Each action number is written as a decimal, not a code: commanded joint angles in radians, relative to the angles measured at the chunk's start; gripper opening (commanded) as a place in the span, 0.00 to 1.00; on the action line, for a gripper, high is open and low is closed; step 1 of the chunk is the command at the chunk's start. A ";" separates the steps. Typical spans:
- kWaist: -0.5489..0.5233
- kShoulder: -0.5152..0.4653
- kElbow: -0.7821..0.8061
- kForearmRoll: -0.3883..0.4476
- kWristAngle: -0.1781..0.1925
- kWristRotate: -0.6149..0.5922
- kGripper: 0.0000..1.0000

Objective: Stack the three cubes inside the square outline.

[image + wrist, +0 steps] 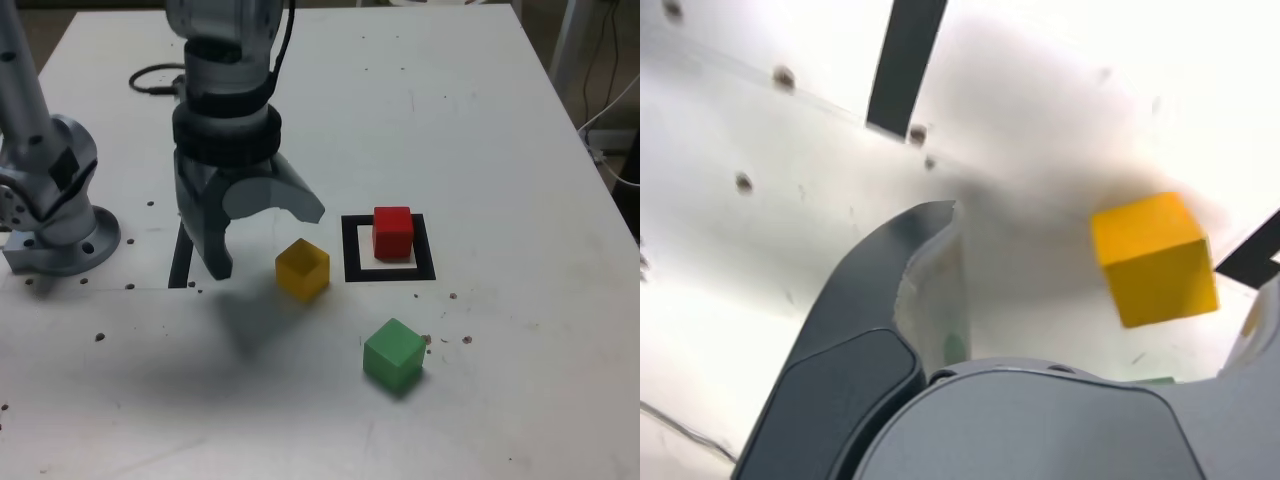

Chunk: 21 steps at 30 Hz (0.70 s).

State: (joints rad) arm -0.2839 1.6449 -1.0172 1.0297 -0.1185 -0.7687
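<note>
The red cube (393, 232) sits inside the square outline (390, 273) of black tape, toward its far side. The yellow cube (302, 268) rests on the table just to the exterior view's left of the outline. Nearer the camera, the green cube (393, 355) lies below the outline. My gripper (262, 238) hangs open above the table, just left of the yellow cube in the exterior view, with nothing between its jaws. In the wrist view one dark finger (890, 290) shows, with the yellow cube (1155, 260) beyond it and apart from it.
A straight black tape strip (181, 258) lies under the gripper on the white table (480, 120). The arm's grey base (55, 215) stands at the exterior view's left, and a black cable (155, 78) loops out from the wrist. Small dark specks dot the surface.
</note>
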 commanded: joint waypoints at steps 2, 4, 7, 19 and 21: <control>0.002 0.018 0.001 -0.007 -0.029 -0.018 0.98; 0.002 0.029 -0.001 -0.020 -0.041 -0.027 0.98; 0.005 0.046 -0.009 -0.042 -0.049 -0.037 0.97; 0.048 0.119 -0.019 -0.101 -0.043 -0.039 0.95; 0.056 0.129 -0.019 -0.103 -0.041 -0.038 0.94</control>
State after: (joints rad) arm -0.2328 1.7645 -1.0332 0.9283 -0.1606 -0.8070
